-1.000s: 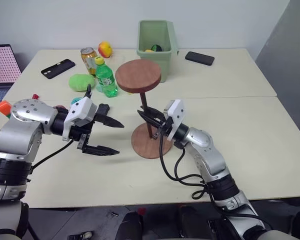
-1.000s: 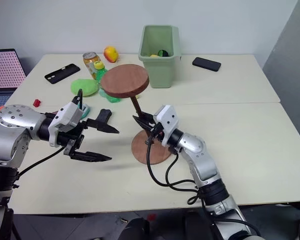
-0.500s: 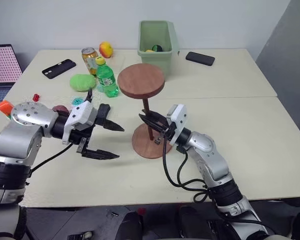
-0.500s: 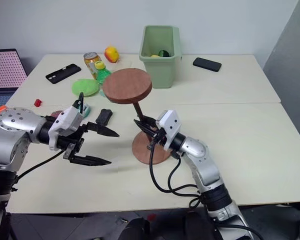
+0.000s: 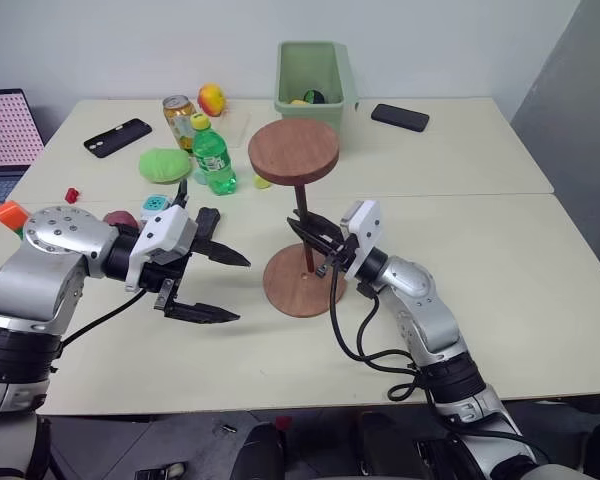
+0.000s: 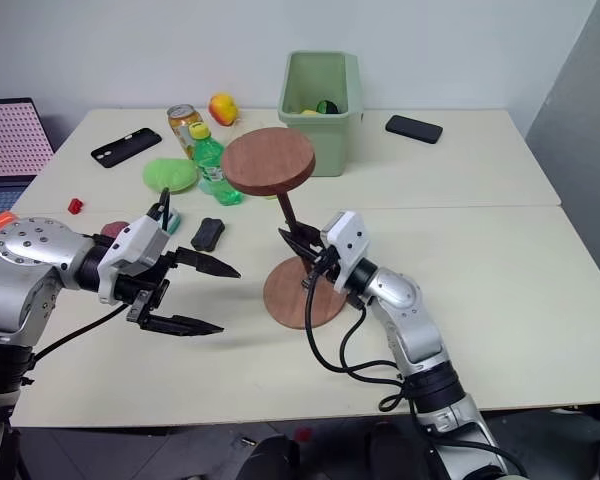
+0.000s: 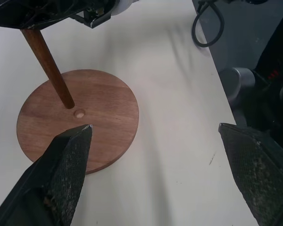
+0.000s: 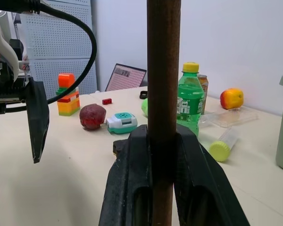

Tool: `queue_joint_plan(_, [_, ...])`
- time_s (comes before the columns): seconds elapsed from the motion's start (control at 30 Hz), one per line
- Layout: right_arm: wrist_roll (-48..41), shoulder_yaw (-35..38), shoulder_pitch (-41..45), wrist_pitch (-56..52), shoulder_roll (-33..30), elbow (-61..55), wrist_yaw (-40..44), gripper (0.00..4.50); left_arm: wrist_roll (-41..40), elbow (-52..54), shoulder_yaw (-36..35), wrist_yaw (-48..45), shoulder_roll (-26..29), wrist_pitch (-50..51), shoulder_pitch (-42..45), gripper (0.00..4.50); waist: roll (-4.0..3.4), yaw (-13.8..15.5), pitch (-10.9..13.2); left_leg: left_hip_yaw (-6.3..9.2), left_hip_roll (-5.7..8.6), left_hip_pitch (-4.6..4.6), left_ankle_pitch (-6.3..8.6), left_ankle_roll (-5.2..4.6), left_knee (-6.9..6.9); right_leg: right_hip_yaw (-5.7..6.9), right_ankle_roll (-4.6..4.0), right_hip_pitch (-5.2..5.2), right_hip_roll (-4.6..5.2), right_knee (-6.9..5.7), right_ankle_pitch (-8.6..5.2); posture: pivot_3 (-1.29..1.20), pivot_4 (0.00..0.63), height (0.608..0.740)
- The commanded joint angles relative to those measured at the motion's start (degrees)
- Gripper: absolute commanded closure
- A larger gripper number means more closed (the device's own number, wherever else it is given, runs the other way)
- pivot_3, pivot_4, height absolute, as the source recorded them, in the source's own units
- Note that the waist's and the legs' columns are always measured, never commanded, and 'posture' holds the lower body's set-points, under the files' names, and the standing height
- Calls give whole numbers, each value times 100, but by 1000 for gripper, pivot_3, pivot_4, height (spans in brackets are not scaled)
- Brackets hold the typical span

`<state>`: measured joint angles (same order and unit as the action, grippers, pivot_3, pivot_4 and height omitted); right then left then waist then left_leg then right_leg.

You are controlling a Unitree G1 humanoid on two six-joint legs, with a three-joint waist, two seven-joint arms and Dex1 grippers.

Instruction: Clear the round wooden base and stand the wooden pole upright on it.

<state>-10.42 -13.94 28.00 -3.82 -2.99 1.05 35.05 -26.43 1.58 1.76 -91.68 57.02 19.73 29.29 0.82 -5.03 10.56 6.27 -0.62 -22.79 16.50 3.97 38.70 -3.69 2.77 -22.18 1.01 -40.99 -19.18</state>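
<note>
Cream table (image 5: 500,250), cluttered only along the far and left sides: green bin (image 5: 315,80), green bottle (image 5: 212,160), soda can (image 5: 176,108), 2 dark phones, small toys. None of that on the round wooden base (image 5: 302,281), lying flat near the front edge at the middle, top bare, small centre hole visible in the left wrist view (image 7: 79,113).

Above it, the wooden pole (image 5: 302,225), nearly upright, disc end up, long axis leaning slightly. Lower tip down at the base's top, landing just beside the hole rather than in it; touching or a hair above, cannot tell.

Right gripper (image 5: 318,235) clamped shut on the rod about midway up, fingers reaching in from the right, rod pinched between both pads as seen in the right wrist view (image 8: 163,155).

Left gripper (image 5: 215,285) at full spread, holding nothing, hanging over the table to the left of the base, tips pointing toward it, well apart from rod and disc.

Judged: tip-to-hole offset the deciding relation; a small sideways shift of the tip by the right arm, the nearer and holding one, then straight down along the rod's axis.
</note>
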Motion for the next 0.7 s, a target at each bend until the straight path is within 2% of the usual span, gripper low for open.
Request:
queue_joint_plan(0.03, [-65, -173, -186, -149, -4, -124, 139, 4273, -87, 119, -235, 9, 136, -6, 8, 0, 0, 0, 0, 1, 0, 0, 0, 0, 0, 1, 0, 0, 0, 0, 0, 0, 150, 740])
queue_joint_plan(0.43, [10, -182, -188, -100, 47, 30, 137, 4273, -66, 47, -192, -1, 117, -73, 44, 0, -1, 3, 0, -1, 0, 0, 0, 0, 0, 0, 0, -1, 0, 1, 0, 0, 150, 740])
queue_joint_plan(0.7, [98, -235, -491, 155, -189, 255, 299, 4273, -93, 85, -222, -2, 133, -68, -4, 0, 0, 6, -1, 0, 0, 1, 1, -1, -1, 1, 0, 2, 0, 2, 0, 0, 150, 740])
